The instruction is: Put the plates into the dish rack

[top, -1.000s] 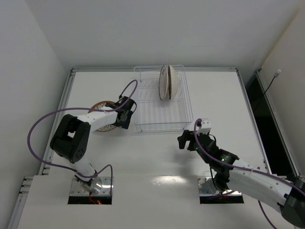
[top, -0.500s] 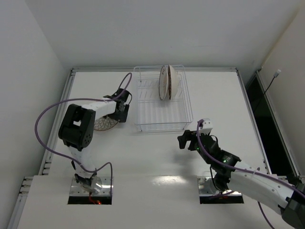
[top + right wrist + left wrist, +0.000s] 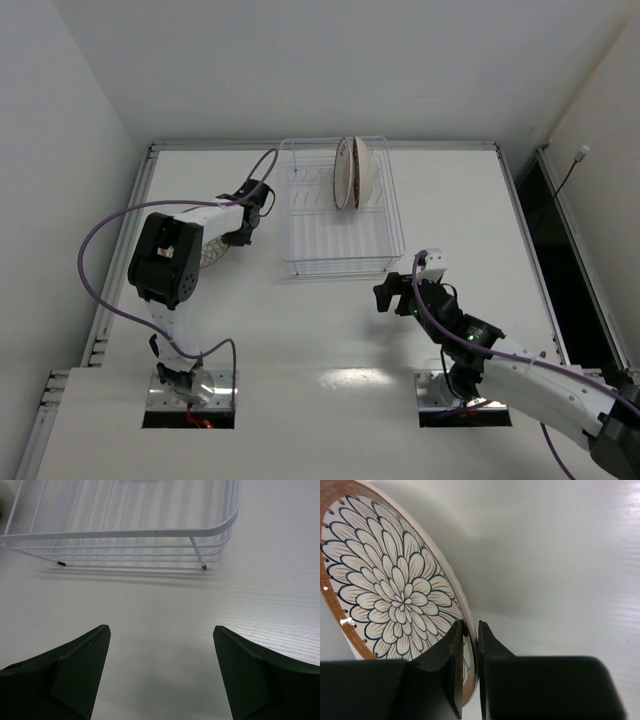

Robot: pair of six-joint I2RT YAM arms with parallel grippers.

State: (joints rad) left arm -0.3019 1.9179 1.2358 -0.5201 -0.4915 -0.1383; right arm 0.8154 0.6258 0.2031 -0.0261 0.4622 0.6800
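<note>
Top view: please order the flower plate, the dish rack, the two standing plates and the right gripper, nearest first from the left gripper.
1. Flower plate: held in the left gripper.
2. Dish rack: just right of it.
3. Standing plates: in the rack's far half.
4. Right gripper: right side, past the rack's front corner.
</note>
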